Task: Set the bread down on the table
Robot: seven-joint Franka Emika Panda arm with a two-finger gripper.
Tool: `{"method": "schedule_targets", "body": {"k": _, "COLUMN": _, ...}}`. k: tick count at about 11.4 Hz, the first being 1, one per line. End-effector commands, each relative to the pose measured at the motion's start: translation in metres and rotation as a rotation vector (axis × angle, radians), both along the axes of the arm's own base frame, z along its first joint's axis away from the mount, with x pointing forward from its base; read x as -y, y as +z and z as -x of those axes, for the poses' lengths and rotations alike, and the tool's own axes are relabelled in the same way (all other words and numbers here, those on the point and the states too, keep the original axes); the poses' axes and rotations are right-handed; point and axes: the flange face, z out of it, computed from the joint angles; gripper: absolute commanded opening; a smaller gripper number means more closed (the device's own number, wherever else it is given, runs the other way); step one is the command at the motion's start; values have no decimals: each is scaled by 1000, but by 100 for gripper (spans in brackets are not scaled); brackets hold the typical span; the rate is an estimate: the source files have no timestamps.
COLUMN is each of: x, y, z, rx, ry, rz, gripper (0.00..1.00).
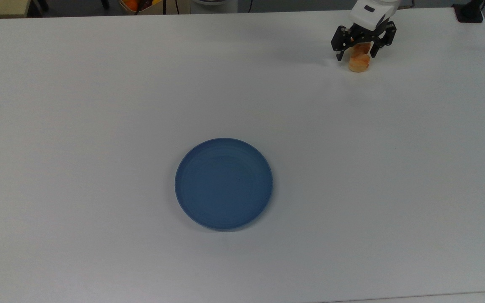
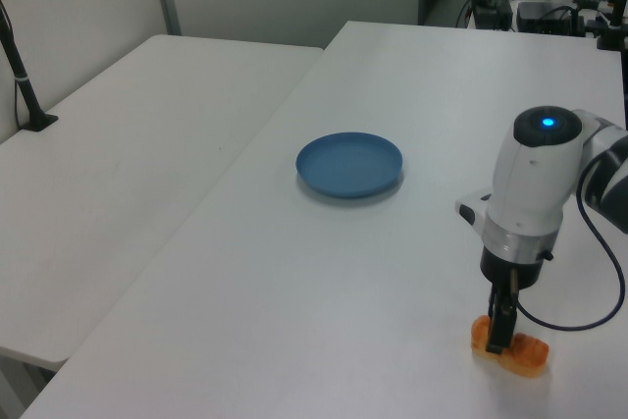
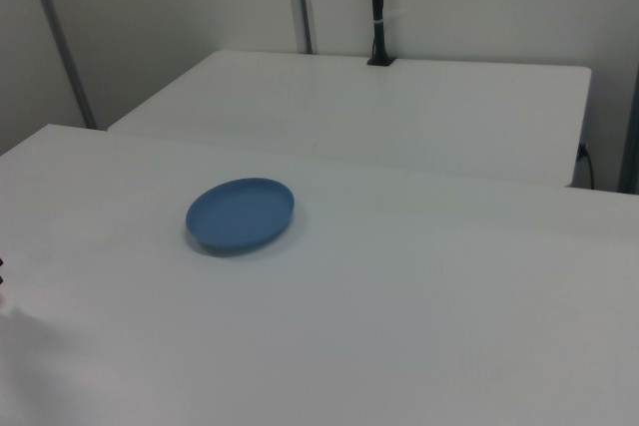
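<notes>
The bread (image 1: 358, 64), a small orange-golden pastry, lies on the white table (image 1: 99, 105) near the far right corner in the top view. My gripper (image 1: 356, 55) hangs just over it, open, with its black fingers spread to either side of the pastry and partly covering its far end. In the left view the bread (image 2: 520, 352) rests on the table (image 2: 343, 272) at the lower right, with the gripper (image 2: 497, 339) standing upright right above it.
A round blue plate (image 1: 224, 183) with nothing on it sits mid-table, far from the gripper; it is also in the right view (image 3: 240, 214). A second white table (image 2: 128, 144) adjoins, carrying a black post (image 2: 25, 85). A black clamp base (image 1: 470, 12) sits at the corner.
</notes>
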Motion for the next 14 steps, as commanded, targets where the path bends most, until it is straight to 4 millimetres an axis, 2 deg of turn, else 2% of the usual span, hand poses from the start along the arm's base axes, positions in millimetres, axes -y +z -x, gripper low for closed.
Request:
{"method": "schedule_targets", "body": {"k": 1, "x": -9, "y": 49, "z": -28, "rx": 35, "ry": -40, "rz": 20, "gripper": 100}}
{"method": "schedule_targets", "body": {"k": 3, "x": -6, "y": 83, "z": -48, "rx": 55, "ry": -56, "rz": 21, "gripper": 100}}
{"method": "schedule_targets", "body": {"k": 4, "x": 3, "y": 100, "z": -62, "rx": 59, "ry": -45, "rz": 33, "gripper": 100}}
{"method": "schedule_targets", "body": {"k": 6, "x": 37, "y": 137, "z": -94, "rx": 54, "ry": -28, "rz": 76, "gripper": 100}}
{"method": "schedule_targets", "body": {"k": 7, "x": 67, "y": 160, "z": -114, "rx": 50, "ry": -33, "rz": 89, "gripper": 100}}
{"method": "schedule_targets", "body": {"k": 9, "x": 128, "y": 195, "z": -137, "rx": 39, "ry": -51, "rz": 75, "gripper": 100}}
{"method": "schedule_targets", "body": {"k": 11, "x": 195, "y": 227, "z": -147, "rx": 3, "ry": -51, "rz": 73, "gripper": 100}}
{"method": "schedule_targets", "body": {"k": 14, "x": 318, "y": 274, "z": -149, "rx": -57, "ry": -117, "rz": -18, "gripper": 100}}
